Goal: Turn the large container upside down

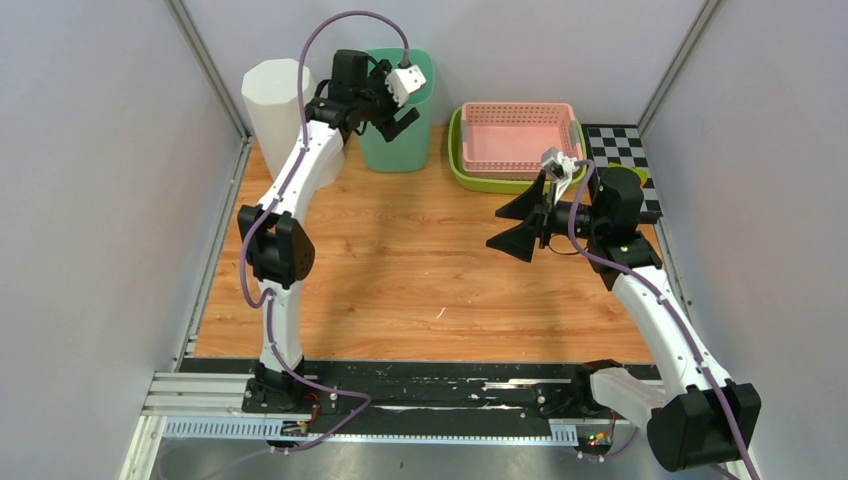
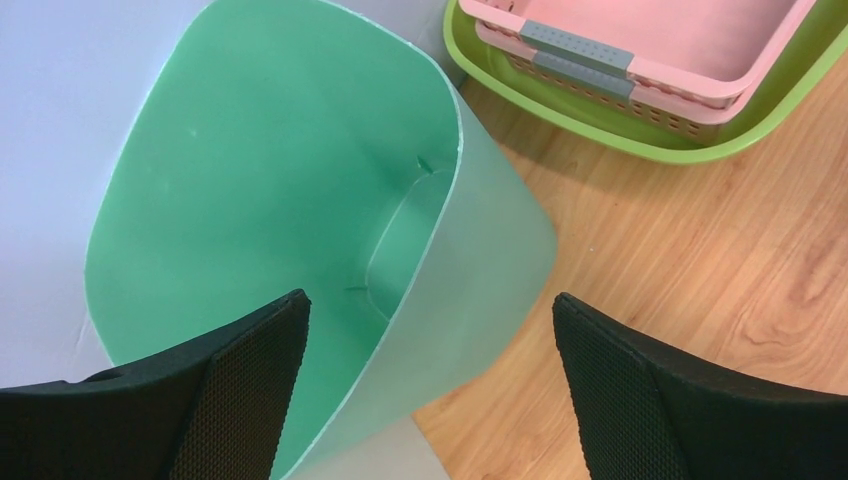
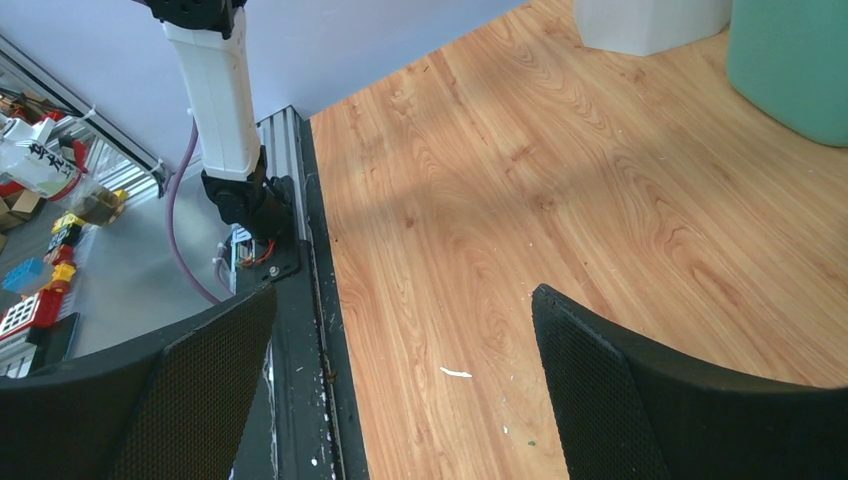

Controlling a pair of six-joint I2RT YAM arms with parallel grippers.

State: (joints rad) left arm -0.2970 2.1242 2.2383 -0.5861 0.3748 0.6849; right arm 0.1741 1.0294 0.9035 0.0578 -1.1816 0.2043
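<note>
The large green bin stands upright with its mouth up at the back of the table, and it fills the left wrist view. My left gripper is open above the bin's rim. In the left wrist view one finger is over the bin's inside and the other is outside, over the wood, with the side wall between them. My right gripper is open and empty above the table's right middle, pointing left. In the right wrist view bare wood and the table's black front edge lie between its fingers, and the bin's corner shows at top right.
A white container stands left of the bin against the back corner. A pink basket sits in a lime green tray at back right. A checkerboard lies beside them. Grey walls close three sides.
</note>
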